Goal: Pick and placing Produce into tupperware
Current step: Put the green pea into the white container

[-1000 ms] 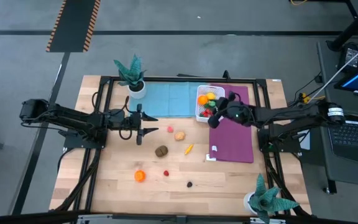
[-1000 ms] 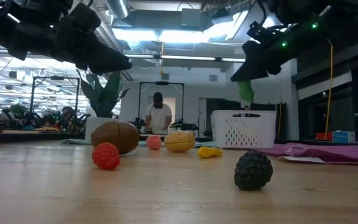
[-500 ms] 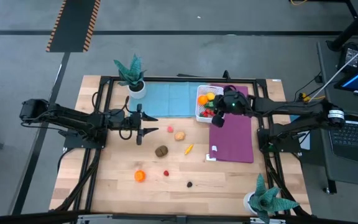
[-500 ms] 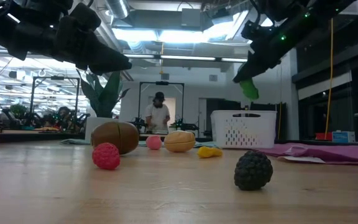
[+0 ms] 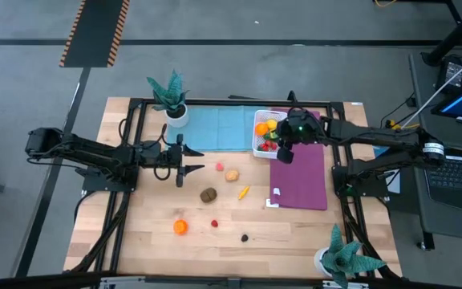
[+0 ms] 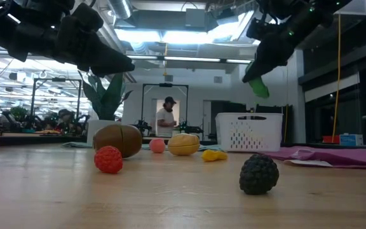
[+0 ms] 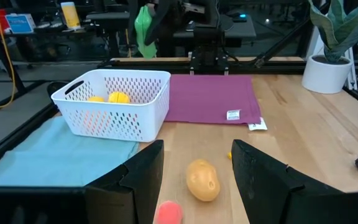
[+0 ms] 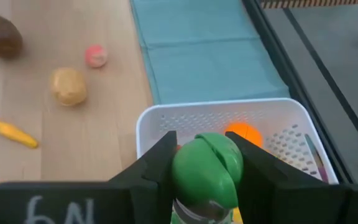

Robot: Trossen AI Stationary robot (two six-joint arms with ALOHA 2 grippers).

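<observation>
The tupperware (image 5: 265,133) is a white perforated basket at the table's far side, with orange and yellow produce inside. My right gripper (image 5: 281,149) hangs over its right rim, shut on a green produce piece (image 8: 207,167), which also shows in the low view (image 6: 257,86). Several loose produce pieces lie on the wood: a pink one (image 5: 219,166), a tan one (image 5: 232,174), a brown one (image 5: 208,194), a yellow one (image 5: 244,192), an orange one (image 5: 180,227), a red one (image 5: 214,223) and a dark one (image 5: 245,238). My left gripper (image 5: 189,167) is open, held above the table left of the pink piece. My right gripper pinches the green piece by its two opposite sides (image 8: 180,168) between its two fingers. The fingers (image 8: 257,165) slant downward from the table's right side. The piece is lifted clear, above the tupperware's rim (image 8: 219,111).
A blue mat (image 5: 219,128) lies left of the tupperware and a purple mat (image 5: 299,172) on its near right side. Teal potted plants stand at the far left (image 5: 171,100) and near right (image 5: 343,257). A person stands in the room beyond (image 6: 166,117).
My right gripper has turned almost on the spot with the green piece, rolling and tipping further downward. It has stayed shut on the piece. Everything on the table has kept its place.
</observation>
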